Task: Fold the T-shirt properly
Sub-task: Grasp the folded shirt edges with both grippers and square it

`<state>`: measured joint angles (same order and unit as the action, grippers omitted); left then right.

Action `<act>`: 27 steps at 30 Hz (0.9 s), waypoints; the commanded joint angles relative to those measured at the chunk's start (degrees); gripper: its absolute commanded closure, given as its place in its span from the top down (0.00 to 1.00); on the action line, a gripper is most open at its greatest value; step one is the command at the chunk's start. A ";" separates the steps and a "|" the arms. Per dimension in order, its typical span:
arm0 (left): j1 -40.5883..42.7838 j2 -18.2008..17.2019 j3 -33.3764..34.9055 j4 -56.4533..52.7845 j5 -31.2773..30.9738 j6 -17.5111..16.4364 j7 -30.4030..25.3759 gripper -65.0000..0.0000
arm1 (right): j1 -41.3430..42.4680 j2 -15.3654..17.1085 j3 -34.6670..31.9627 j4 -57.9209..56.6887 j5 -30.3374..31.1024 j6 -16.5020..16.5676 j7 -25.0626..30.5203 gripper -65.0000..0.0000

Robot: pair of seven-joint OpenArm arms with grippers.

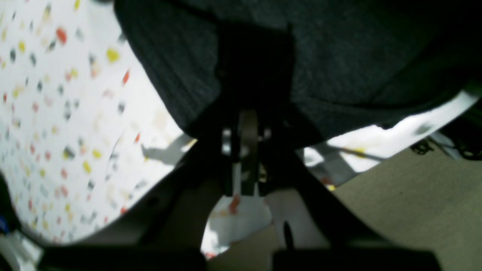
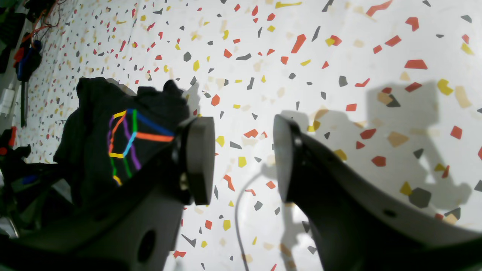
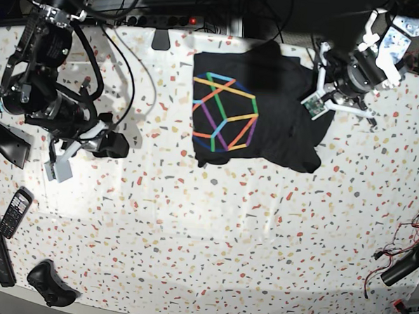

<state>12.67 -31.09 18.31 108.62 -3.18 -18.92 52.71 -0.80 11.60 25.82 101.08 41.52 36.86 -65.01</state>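
Left gripper [image 3: 324, 93] clamped on black T-shirt [image 3: 261, 110] edge, rainbow line print up, right gripper [image 2: 244, 158] wide apart

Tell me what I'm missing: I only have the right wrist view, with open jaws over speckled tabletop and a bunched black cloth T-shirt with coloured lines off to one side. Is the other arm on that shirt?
Observer: Yes. In the base view the left gripper sits at the edge of the black cloth T-shirt with the rainbow line print, on the side farthest from your arm.
Operator: Is it gripping?
Observer: Its wrist view shows the jaws shut, with dark cloth bunched right over them.
Operator: How is the shirt lying?
Observer: Mostly spread near the far edge of the white speckled table, print up.
Operator: And my gripper?
Observer: The right gripper is apart from the shirt, holding nothing.
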 commanded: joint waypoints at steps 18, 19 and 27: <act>3.37 1.81 -17.94 1.73 -24.79 -4.09 -8.61 0.00 | 1.99 0.59 -10.78 0.94 4.11 0.44 1.01 0.04; 3.91 2.71 -17.94 1.73 -26.75 -5.46 -8.63 0.00 | 2.56 0.59 -13.25 0.94 4.09 0.44 1.60 0.00; 6.71 10.93 -17.94 1.49 -26.80 -6.43 -8.76 0.00 | 7.39 -4.42 -29.66 -0.26 -11.74 0.42 8.02 0.00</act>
<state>19.59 -19.70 0.73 109.21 -29.34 -25.30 44.99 5.28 7.22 -4.10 100.03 29.02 36.86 -58.37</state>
